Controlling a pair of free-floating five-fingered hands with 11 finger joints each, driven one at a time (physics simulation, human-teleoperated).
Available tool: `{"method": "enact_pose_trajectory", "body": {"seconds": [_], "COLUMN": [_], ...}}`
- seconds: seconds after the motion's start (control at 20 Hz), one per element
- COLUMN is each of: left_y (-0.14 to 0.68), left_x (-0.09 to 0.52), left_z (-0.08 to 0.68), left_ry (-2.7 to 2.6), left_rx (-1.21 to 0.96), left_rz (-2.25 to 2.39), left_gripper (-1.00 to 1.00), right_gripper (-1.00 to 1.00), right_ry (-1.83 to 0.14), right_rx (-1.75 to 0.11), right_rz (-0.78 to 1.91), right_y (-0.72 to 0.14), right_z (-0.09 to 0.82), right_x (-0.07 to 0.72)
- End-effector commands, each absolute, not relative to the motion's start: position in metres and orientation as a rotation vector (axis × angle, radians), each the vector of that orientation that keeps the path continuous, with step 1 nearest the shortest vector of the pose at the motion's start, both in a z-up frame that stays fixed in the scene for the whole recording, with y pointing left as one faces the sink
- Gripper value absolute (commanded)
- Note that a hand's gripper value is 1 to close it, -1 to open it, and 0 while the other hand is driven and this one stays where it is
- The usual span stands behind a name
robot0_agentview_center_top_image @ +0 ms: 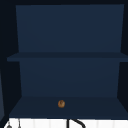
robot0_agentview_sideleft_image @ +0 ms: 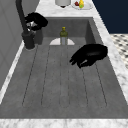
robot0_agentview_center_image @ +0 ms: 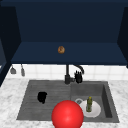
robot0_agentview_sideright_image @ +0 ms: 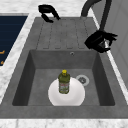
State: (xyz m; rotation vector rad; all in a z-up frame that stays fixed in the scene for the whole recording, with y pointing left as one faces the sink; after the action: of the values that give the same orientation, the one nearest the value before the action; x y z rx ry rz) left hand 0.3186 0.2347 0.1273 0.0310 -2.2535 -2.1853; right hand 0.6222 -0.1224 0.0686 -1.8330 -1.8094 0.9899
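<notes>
The right robot hand (robot0_agentview_center_image: 78,76) hangs beside the faucet (robot0_agentview_center_image: 68,75) at the sink's back edge, fingers curled, gripping nothing, seemingly poised by the spout. The left robot hand (robot0_agentview_center_image: 42,97) hovers over the ribbed drainboard (robot0_agentview_center_image: 35,100), fingers loosely curled and empty. In the basin, a green bottle (robot0_agentview_center_image: 89,104) stands upright on a white plate (robot0_agentview_center_image: 96,111) next to the drain (robot0_agentview_sideright_image: 82,79). A red ball (robot0_agentview_center_image: 67,115) shows close to the front camera.

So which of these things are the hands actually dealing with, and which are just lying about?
In hand:
right hand, fingers curled by the faucet
left hand, hovering over the sink's draining board

Lying about:
green bottle upright on a white plate in the basin
red ball
small brown thing on the cabinet shelf
fruit plate on the counter
</notes>
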Motion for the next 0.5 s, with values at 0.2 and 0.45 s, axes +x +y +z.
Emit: {"method": "enact_pose_trajectory", "body": {"seconds": [0.2,0.45], "left_y": [0.235,0.235], "left_x": [0.319,0.319], "left_z": [0.127,0.127], "left_ry": [-2.253,-2.253], "left_rx": [0.031,0.031], "left_rz": [-2.185,-2.185], "left_gripper": [0.0,0.0], "right_gripper": [-1.0,-1.0], "right_ry": [-1.768,-1.729], "right_rx": [-1.748,-1.714], "right_rz": [1.02,1.055], "right_y": [-0.156,-0.177], "right_z": [0.074,0.074], "right_x": [0.596,0.579]}}
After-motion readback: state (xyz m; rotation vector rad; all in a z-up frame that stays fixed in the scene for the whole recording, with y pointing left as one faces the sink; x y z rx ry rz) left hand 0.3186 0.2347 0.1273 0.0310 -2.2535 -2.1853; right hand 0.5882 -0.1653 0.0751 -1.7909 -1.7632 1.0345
